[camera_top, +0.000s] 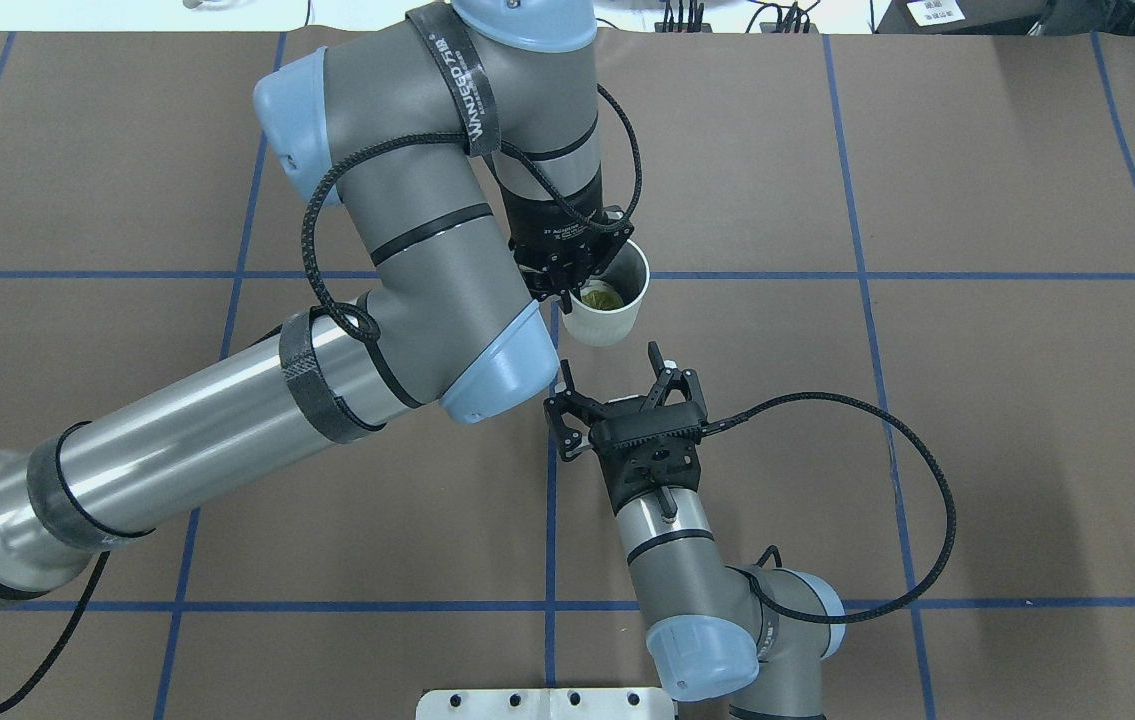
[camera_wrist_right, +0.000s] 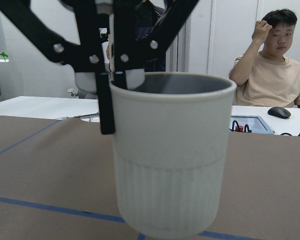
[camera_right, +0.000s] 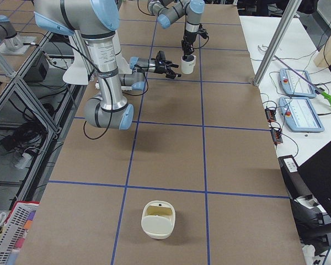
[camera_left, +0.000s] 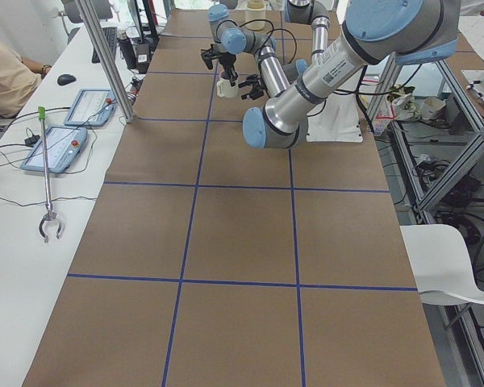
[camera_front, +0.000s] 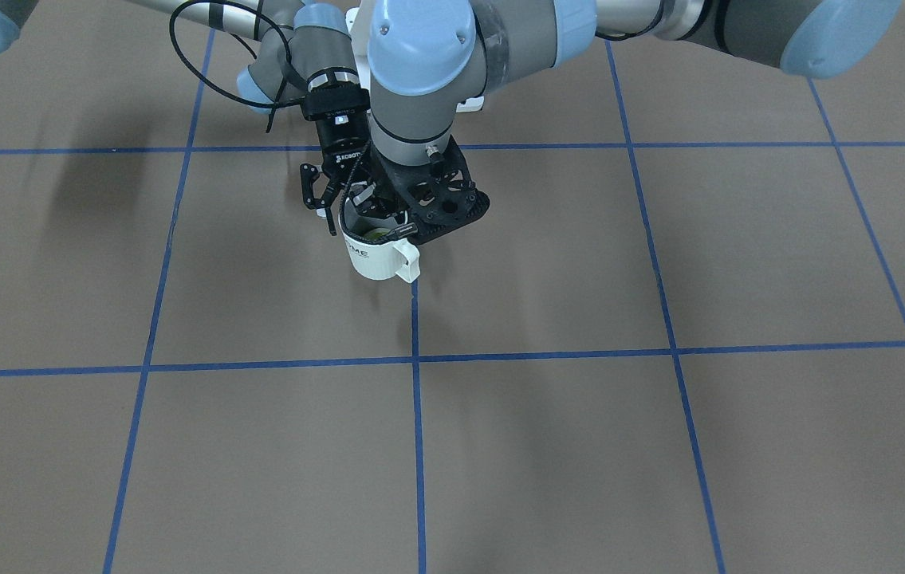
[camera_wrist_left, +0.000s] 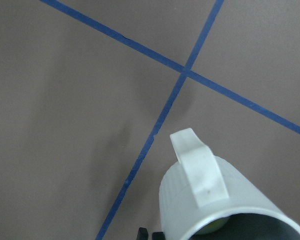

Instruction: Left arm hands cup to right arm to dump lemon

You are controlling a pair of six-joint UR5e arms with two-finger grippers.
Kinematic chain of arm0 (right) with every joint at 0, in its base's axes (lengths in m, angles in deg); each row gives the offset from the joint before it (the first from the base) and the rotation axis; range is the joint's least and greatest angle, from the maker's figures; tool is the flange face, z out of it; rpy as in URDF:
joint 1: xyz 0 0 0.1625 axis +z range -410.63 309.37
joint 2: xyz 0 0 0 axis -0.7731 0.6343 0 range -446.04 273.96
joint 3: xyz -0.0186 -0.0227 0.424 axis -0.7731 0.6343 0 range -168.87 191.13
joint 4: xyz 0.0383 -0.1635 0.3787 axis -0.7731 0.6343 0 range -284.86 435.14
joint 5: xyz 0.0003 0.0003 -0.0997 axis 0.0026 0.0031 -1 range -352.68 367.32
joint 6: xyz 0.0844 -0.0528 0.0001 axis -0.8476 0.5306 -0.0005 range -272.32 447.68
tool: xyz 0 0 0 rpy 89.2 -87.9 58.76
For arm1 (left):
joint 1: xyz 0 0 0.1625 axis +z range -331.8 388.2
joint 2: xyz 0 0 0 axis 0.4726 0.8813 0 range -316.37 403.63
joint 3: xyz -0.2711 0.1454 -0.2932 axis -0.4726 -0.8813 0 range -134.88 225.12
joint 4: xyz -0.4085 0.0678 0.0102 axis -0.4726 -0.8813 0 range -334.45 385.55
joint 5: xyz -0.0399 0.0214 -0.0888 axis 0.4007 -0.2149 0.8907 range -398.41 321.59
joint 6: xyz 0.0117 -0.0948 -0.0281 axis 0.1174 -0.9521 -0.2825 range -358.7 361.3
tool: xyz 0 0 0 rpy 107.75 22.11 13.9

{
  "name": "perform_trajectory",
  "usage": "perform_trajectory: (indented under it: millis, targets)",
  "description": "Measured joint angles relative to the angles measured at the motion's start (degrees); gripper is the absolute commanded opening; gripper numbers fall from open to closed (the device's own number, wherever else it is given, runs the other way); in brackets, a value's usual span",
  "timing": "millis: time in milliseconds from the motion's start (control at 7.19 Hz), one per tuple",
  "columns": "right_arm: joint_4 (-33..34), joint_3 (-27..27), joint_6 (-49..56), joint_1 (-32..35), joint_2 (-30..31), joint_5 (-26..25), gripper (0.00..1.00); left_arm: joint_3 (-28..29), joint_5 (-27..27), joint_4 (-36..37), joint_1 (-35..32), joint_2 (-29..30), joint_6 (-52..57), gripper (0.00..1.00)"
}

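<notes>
The white cup (camera_top: 615, 310) hangs upright a little above the table, its handle (camera_front: 407, 261) towards the operators' side. The yellowish-green lemon (camera_top: 599, 296) lies inside it. My left gripper (camera_top: 567, 285) is shut on the cup's rim from above, one finger (camera_wrist_right: 105, 100) outside the wall. My right gripper (camera_top: 617, 372) is open and level, just on the robot's side of the cup, apart from it and pointing at it. The cup (camera_wrist_right: 170, 160) fills the right wrist view. The left wrist view shows the cup (camera_wrist_left: 225, 200) and its handle from above.
A white container (camera_right: 158, 219) lies on the table far off towards the robot's right end. An operator (camera_wrist_right: 270, 65) sits at a side table with pendants (camera_left: 55, 147) and a grabber tool (camera_left: 47, 185). Blue tape lines (camera_front: 416, 359) cross the brown table.
</notes>
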Motion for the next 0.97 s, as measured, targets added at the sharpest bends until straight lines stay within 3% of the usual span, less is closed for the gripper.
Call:
perform_trajectory:
  millis: [973]
  targets:
    - [-2.5,-0.1,2.6,1.8,-0.6,0.2,0.98,-0.6,0.3,0.1,1.0,-0.2,0.7,0.0]
